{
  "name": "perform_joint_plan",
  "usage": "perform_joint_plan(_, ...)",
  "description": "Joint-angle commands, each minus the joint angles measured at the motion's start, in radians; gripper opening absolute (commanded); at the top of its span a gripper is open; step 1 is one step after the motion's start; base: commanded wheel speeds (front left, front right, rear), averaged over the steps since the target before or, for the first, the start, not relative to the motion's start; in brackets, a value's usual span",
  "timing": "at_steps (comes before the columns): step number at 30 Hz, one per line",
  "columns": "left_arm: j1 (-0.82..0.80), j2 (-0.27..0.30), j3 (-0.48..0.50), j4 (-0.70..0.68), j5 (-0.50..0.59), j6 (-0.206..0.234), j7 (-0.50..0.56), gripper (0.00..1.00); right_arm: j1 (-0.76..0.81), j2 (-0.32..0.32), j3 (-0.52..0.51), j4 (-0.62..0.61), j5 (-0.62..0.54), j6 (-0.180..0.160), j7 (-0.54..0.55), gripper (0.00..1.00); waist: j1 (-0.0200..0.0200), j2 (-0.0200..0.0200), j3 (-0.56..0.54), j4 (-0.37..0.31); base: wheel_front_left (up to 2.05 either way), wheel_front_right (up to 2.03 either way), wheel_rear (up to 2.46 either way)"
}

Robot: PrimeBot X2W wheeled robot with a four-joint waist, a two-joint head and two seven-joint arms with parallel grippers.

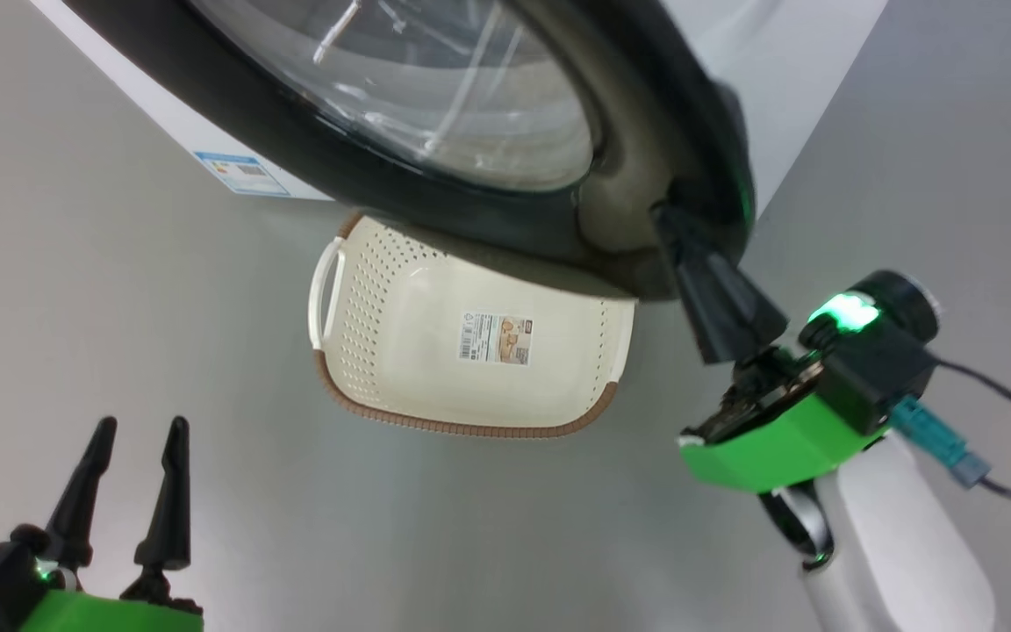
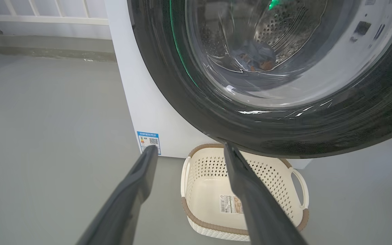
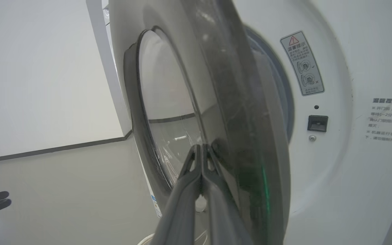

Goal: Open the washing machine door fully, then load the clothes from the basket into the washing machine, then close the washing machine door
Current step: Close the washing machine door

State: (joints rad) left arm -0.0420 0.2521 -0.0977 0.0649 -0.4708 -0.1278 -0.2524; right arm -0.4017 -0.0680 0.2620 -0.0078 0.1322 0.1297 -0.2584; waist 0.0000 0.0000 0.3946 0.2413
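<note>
At the edge of the washing machine door [image 1: 435, 211], your right hand [image 3: 201, 148] is clenched, empty; your left hand [image 1: 141, 430] hangs released.

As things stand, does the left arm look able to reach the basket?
Probably yes: the open left tool faces the basket with nothing between; the washing machine door overhangs only its far side.

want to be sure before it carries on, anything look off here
Nothing stands out: no spill, no damage. The basket sits upright and empty on the floor, the clothes lie in the drum, seen through the washing machine door, and that door stands ajar, the shut right gripper at its rim.
</note>
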Motion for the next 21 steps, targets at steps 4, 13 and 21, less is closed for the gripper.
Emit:
perform_joint_plan(4, -0.048, 0.044, 0.022, -0.027, -0.018, -0.003, -0.009, 1.00, -0.065, 0.018, -0.028, -0.015, 0.013, 0.001, -0.003, 0.00, 0.0000, 0.0000, 0.040, 0.002, 0.00, 0.00, 0.00)
perform_joint_plan(13, -0.098, 0.069, -0.010, -0.033, -0.047, -0.003, -0.009, 1.00, -0.219, 0.018, -0.074, 0.066, 0.056, 0.001, -0.003, 0.00, 0.0000, 0.0000, 0.109, 0.006, 0.00, 0.00, 0.00)
perform_joint_plan(21, -0.135, 0.084, -0.031, -0.033, -0.071, -0.003, -0.009, 1.00, -0.373, 0.018, -0.091, 0.148, 0.064, 0.001, -0.003, 0.00, 0.0000, 0.0000, 0.164, 0.006, 0.00, 0.00, 0.00)
